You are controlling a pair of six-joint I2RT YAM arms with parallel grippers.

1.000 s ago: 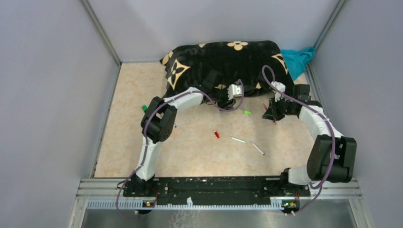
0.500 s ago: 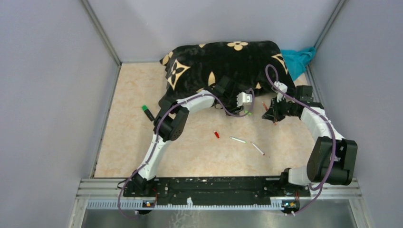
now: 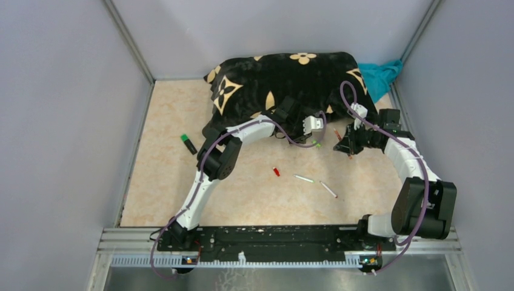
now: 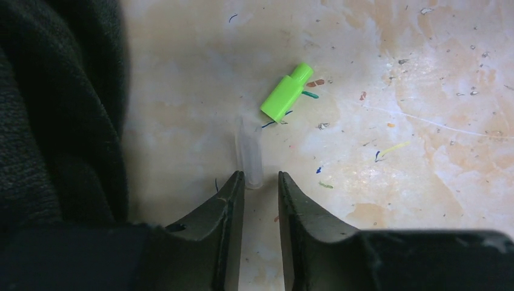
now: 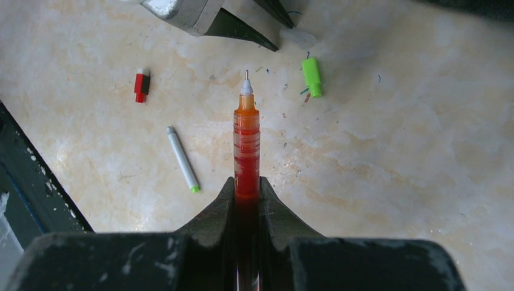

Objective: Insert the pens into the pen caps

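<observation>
My left gripper (image 4: pixel 260 182) is open with a narrow gap and sits low over the table. A clear short tube (image 4: pixel 249 151) lies just beyond its fingertips, not between them. A green pen cap (image 4: pixel 287 93) lies a little further on, also seen from above (image 3: pixel 315 143). My right gripper (image 5: pixel 246 185) is shut on a red pen (image 5: pixel 246 145), tip pointing away towards the green cap (image 5: pixel 311 77). A red cap (image 3: pixel 276 171), a white pen with a green end (image 3: pixel 304 179), a white-and-red pen (image 3: pixel 328 190) and a black marker with a green end (image 3: pixel 188 143) lie on the table.
A black cushion with tan flower shapes (image 3: pixel 285 79) fills the back and touches the left arm. A teal cloth (image 3: pixel 379 76) lies at the back right. Grey walls close in both sides. A black rail (image 3: pixel 273 236) runs along the near edge.
My left arm has swung right, down off the cushion's edge, to the green cap; it has barely moved in the last half second. My right gripper has stayed put with the red pen.
</observation>
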